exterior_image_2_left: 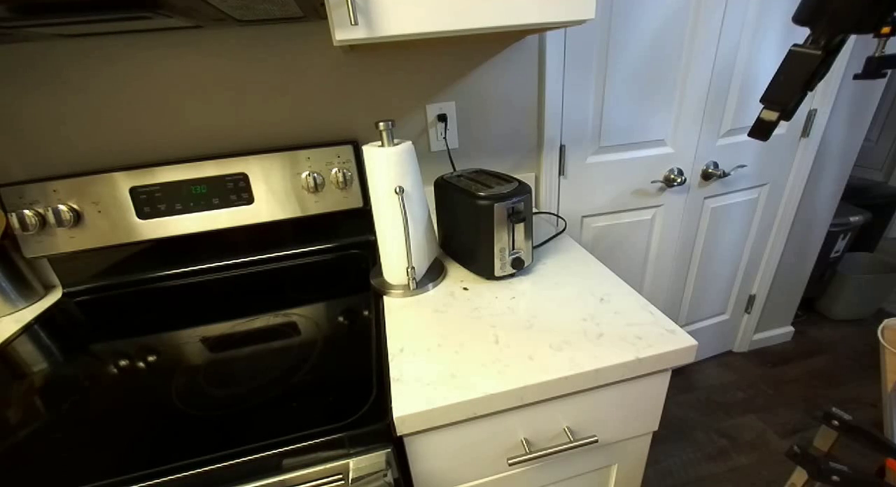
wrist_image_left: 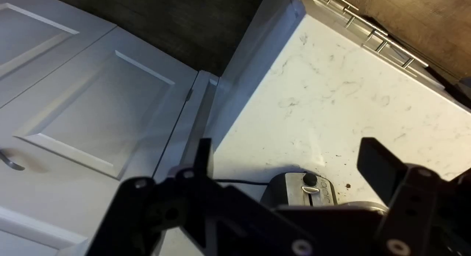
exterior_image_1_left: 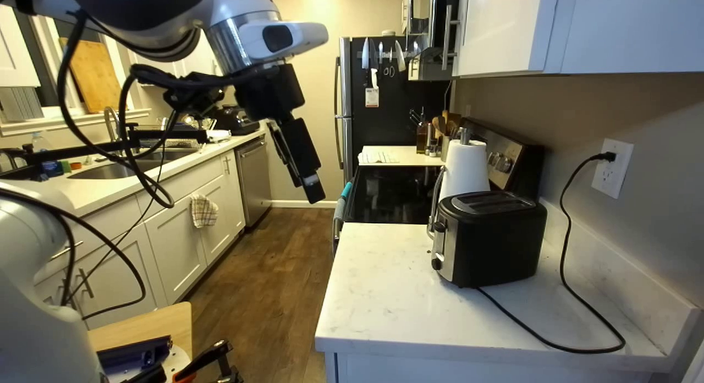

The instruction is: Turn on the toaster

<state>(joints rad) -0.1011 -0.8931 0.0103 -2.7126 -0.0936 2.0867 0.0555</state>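
Toaster [exterior_image_2_left: 472, 224], black, is standing on the tabletop [exterior_image_2_left: 539, 333] beside a paper-towel roll [exterior_image_2_left: 395, 214]; tool [wrist_image_left: 289, 156], spread wide, empty, is hanging well apart, to my eye needing centring over the lever [exterior_image_2_left: 516, 215] before pressing straight down

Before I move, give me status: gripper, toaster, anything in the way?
Gripper open, empty, apart from toaster. Toaster's lever up, cord plugged into wall outlet. Paper towel roll close beside toaster, might crowd the approach.
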